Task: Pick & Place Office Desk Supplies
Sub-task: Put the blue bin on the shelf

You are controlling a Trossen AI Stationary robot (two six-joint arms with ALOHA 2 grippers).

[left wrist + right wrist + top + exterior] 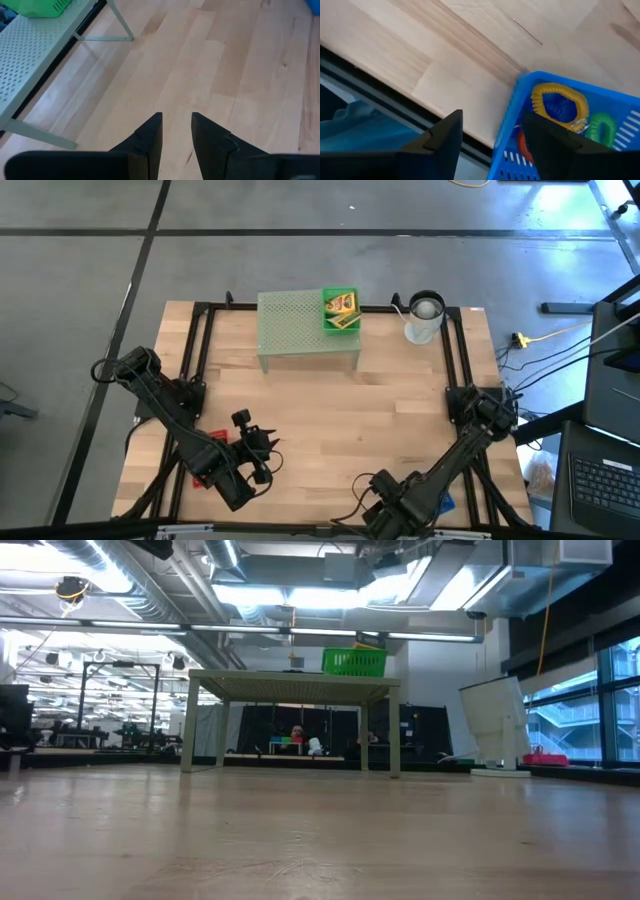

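Observation:
A blue tray (516,102) at the table's near right edge holds a yellow ring (560,97), a green ring (601,130) and an orange ring (521,145). My right gripper (494,114) is open above the tray's corner, one finger over the inside and one outside its wall; whether it touches is unclear. My left gripper (176,116) is open over bare wood at the near left, with nothing between its fingers, beside a red tray (208,465). A green tray (340,310) holding yellow boxes (341,306) sits on the pale green mesh riser (300,330).
The mesh riser stands on thin legs at the far middle of the table, and a white mug (424,318) stands to its right. Black frame rails (460,360) run along the table's sides. The table's near edge (395,100) lies close beside the blue tray.

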